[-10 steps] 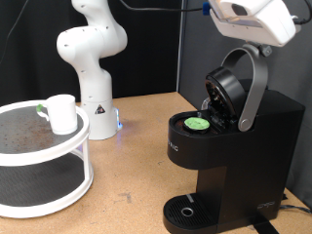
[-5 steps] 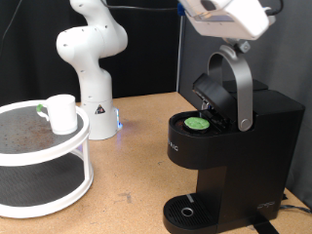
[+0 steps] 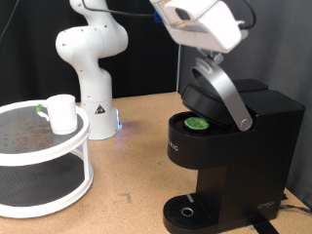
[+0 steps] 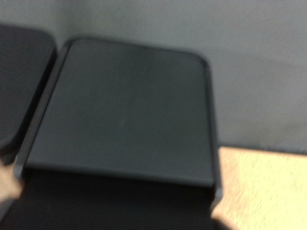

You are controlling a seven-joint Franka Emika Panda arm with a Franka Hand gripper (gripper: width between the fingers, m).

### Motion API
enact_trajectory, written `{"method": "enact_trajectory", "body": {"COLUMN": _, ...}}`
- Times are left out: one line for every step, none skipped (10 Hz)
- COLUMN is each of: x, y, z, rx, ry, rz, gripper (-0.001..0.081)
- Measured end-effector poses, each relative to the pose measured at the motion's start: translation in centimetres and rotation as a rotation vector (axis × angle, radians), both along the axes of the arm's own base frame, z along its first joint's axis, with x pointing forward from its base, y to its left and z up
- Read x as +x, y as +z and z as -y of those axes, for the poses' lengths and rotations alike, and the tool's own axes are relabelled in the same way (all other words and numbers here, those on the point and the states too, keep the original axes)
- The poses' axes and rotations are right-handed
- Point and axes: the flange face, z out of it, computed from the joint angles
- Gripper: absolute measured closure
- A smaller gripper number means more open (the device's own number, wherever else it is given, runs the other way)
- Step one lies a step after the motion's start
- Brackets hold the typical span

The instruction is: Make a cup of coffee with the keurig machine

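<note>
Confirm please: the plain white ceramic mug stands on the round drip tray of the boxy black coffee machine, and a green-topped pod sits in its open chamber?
Not quite. The exterior view shows the plain white ceramic mug on the top tier of the round white two-tier stand, far from the boxy black coffee machine, whose drip tray is bare. The green-topped pod does sit in the chamber.

Setting: robotics lab bench. Evidence: white robot arm base [image 3: 91, 58] bolted to a plain wooden tabletop [image 3: 136, 156] at upper left of the exterior view; black curtain backdrop [image 3: 29, 49] behind; white two-tier turntable stand [image 3: 44, 156] at left; black keurig machine [image 3: 229, 146] at right.
</note>
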Motion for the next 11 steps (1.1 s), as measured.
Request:
{"method": "enact_trajectory", "body": {"x": -0.2, "y": -0.8, "z": 0.7, "rx": -0.019, "ry": 0.015, "rz": 0.001, "gripper": 0.0803}}
{"method": "enact_trajectory", "body": {"x": -0.4, "y": -1.6, "z": 1.4, "rx": -0.028, "ry": 0.031, "rz": 0.004, "gripper": 0.0803}}
{"method": "enact_trajectory", "body": {"x": -0.6, "y": -2.2, "z": 2.2, "rx": -0.030, "ry": 0.043, "rz": 0.009, "gripper": 0.0803}}
{"method": "enact_trajectory", "body": {"x": -0.8, "y": -2.6, "z": 2.9, "rx": -0.031, "ry": 0.057, "rz": 0.017, "gripper": 0.0803}}
{"method": "enact_trajectory", "body": {"x": -1.1, "y": -3.1, "z": 3.5, "rx": -0.035, "ry": 0.068, "rz": 0.021, "gripper": 0.0803}}
{"method": "enact_trajectory", "body": {"x": -1.4, "y": -3.6, "z": 4.1, "rx": -0.044, "ry": 0.076, "rz": 0.019, "gripper": 0.0803}}
{"method": "enact_trajectory", "body": {"x": -1.7, "y": -4.3, "z": 4.6, "rx": -0.058, "ry": 0.075, "rz": 0.013, "gripper": 0.0803}}
{"method": "enact_trajectory", "body": {"x": -1.9, "y": -5.0, "z": 5.0, "rx": -0.070, "ry": 0.065, "rz": 0.010, "gripper": 0.0803}}
{"method": "enact_trajectory", "body": {"x": -2.1, "y": -5.8, "z": 5.3, "rx": -0.085, "ry": 0.054, "rz": 0.011, "gripper": 0.0803}}
{"method": "enact_trajectory", "body": {"x": -2.3, "y": -6.5, "z": 5.5, "rx": -0.095, "ry": 0.048, "rz": 0.007, "gripper": 0.0803}}
{"method": "enact_trajectory", "body": {"x": -2.5, "y": -7.0, "z": 5.6, "rx": -0.097, "ry": 0.048, "rz": 0.000, "gripper": 0.0803}}
